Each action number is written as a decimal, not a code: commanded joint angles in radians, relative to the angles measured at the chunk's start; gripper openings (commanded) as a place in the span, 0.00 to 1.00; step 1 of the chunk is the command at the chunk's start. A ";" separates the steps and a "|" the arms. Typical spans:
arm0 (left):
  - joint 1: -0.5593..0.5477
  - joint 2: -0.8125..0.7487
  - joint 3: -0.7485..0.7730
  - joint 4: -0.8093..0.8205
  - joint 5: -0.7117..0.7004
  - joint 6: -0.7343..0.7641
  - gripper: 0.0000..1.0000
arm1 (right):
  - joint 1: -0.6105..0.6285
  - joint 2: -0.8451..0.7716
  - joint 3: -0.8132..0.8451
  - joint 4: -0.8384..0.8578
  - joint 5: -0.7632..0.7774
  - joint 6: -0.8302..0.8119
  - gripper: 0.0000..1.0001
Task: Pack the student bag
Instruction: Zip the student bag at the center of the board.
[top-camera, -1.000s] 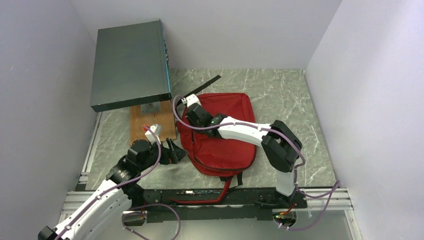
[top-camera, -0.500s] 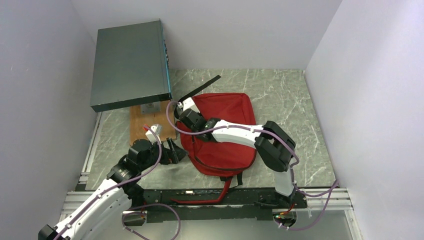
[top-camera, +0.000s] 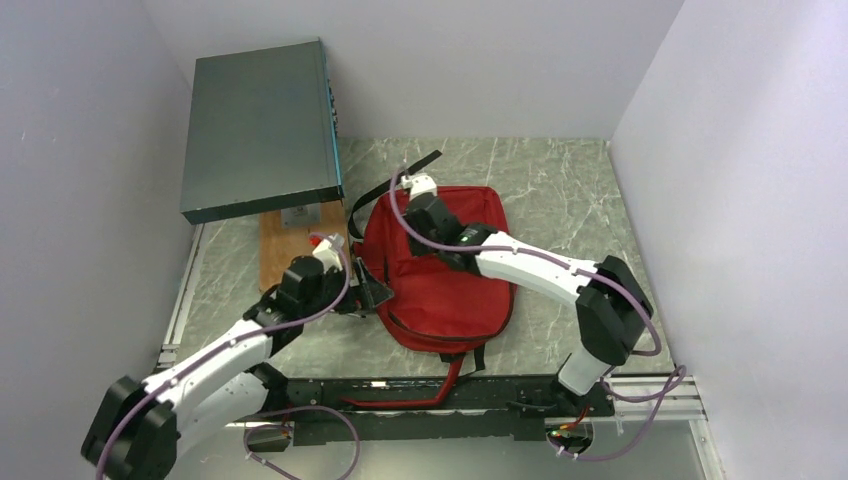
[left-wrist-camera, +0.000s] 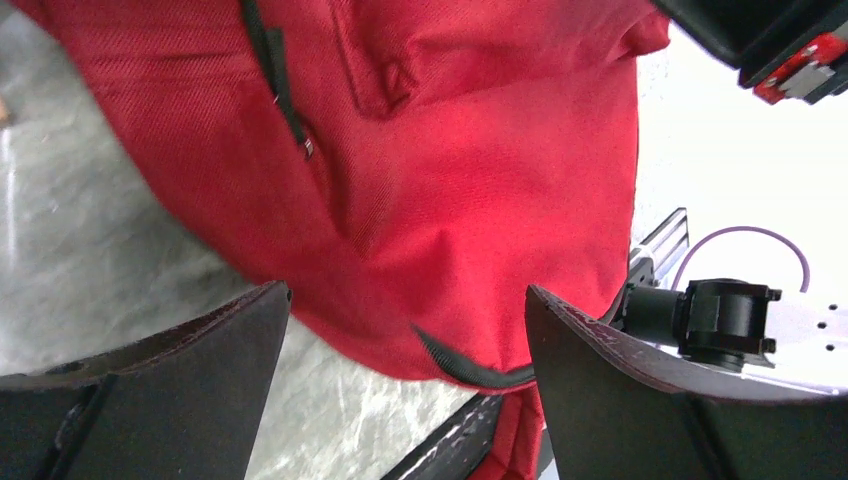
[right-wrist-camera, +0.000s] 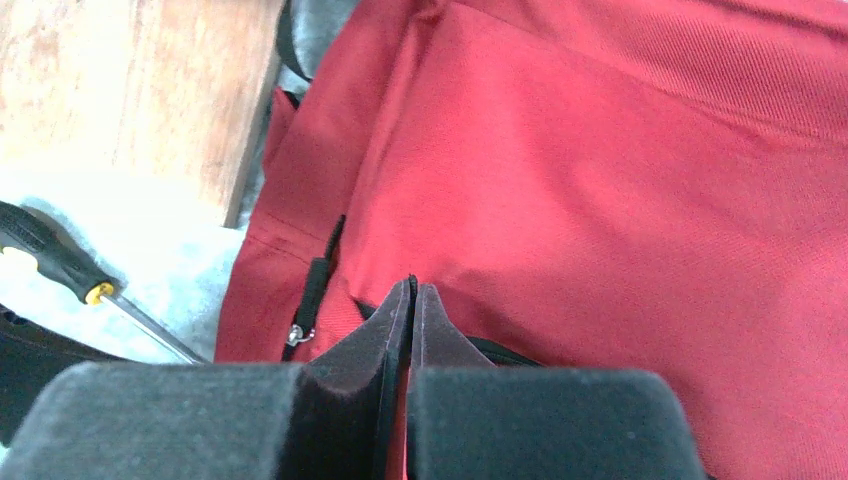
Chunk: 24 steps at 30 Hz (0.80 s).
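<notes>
Top external shows the student bag (top-camera: 440, 290) lying flat on the counter (top-camera: 570, 190). It is dark red, with a black zip line curving along one side and black webbing trailing off a corner. Its nearest edge sits just ahead of the left tool (left-wrist-camera: 405, 310), whose fingers stand wide apart. The right tool (right-wrist-camera: 410, 290), fingers pressed together, tips down onto the fabric beside a zip. Ahead of it lie a wooden board (top-camera: 300, 250) and a screwdriver (right-wrist-camera: 70, 270). Bare counter spreads past the bag, opposite the left tool.
</notes>
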 joint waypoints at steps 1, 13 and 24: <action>0.001 0.140 0.132 0.159 0.061 0.026 0.91 | -0.102 -0.057 -0.082 0.105 -0.230 0.119 0.00; 0.001 0.491 0.320 0.212 0.091 0.093 0.74 | -0.155 -0.096 -0.135 0.164 -0.377 0.162 0.00; 0.001 0.602 0.336 0.190 0.058 0.128 0.66 | -0.177 -0.130 -0.159 0.181 -0.408 0.165 0.00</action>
